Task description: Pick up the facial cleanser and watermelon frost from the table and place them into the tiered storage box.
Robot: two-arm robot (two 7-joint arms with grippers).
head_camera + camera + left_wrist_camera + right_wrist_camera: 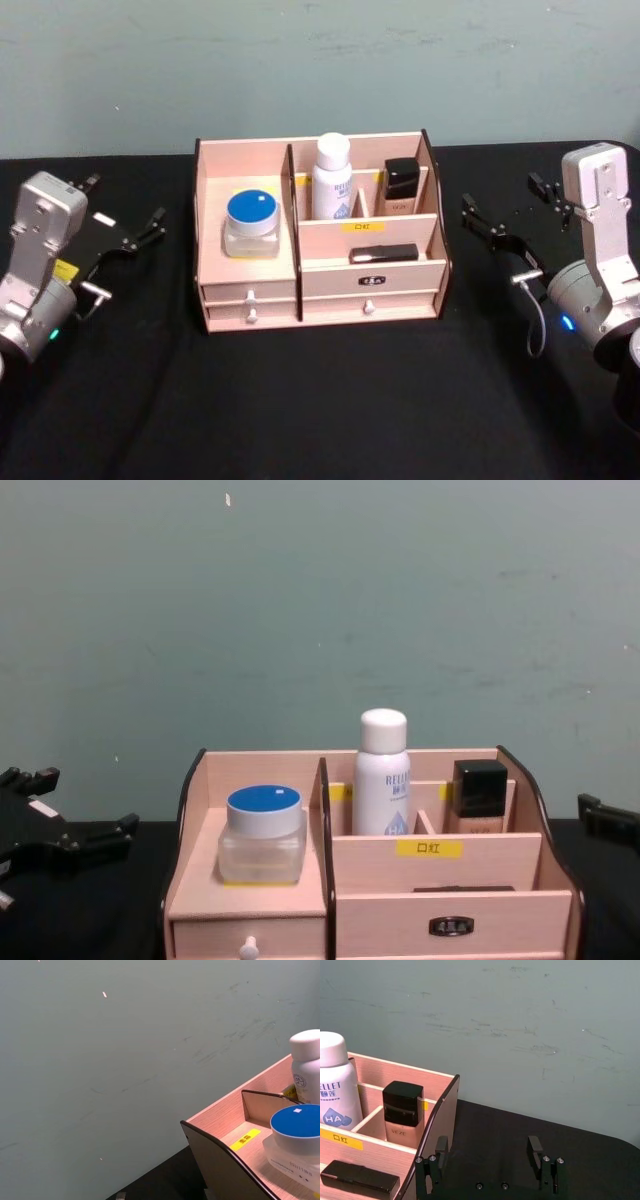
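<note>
The tiered storage box (330, 281) stands mid-table. Upright in its back middle compartment is the facial cleanser (332, 177), a white bottle with blue lettering (383, 775) (335, 1085). On the left tier rests the watermelon frost (252, 222), a clear jar with a blue lid (262, 832) (297, 1121). My left gripper (125, 202) hovers to the left of the box, open and holding nothing. On the other side, my right gripper (503, 198) is open too, and its fingers (441, 1146) stand wide apart beside the box's right wall.
A square black-capped beige bottle (401, 187) fills the back right compartment. A black lipstick (384, 254) lies flat on the middle tier. Black cloth covers the table (320, 410), and a grey-green wall rises just behind the box.
</note>
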